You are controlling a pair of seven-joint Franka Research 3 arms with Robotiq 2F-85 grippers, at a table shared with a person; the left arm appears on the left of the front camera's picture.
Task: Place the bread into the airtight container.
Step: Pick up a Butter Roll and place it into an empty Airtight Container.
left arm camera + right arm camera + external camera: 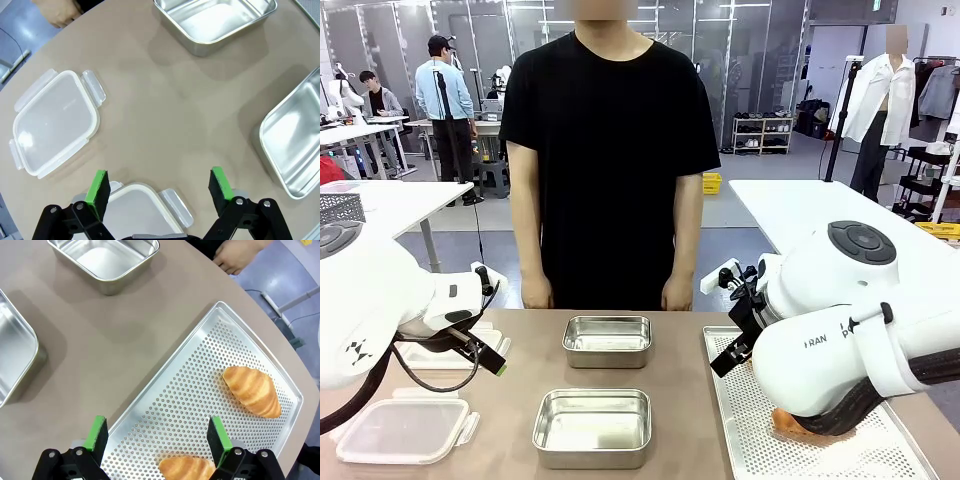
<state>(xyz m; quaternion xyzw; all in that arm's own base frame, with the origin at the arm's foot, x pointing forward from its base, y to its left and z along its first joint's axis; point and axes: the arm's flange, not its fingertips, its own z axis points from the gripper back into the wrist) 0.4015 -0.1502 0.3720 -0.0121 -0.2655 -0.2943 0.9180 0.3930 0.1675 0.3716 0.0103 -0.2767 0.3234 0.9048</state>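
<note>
Looking across the table, two shallow rectangular stainless-steel containers sit in the middle, the far steel container (607,340) towards the standing person and the near steel container (592,427) towards the robot. Two clear plastic snap-lock lids lie on the left. On the right is a silver perforated baking tray (750,455), with a bit of golden-brown bread (788,424) peeking out under the right arm.

Over the lid side, the left gripper (159,185) hangs with its green-padded fingers spread wide and nothing between them.

Over the tray, the right gripper (157,432) hovers with its jaws fully apart and empty. The nearer croissant (186,468) lies almost under it, and the farther croissant (251,390) lies along the tray.

I'd say the right gripper is holding still. To take the bread it must drop, straddle the nearer croissant and close gently, since it looks flaky. I can't tell which container is meant.
</note>
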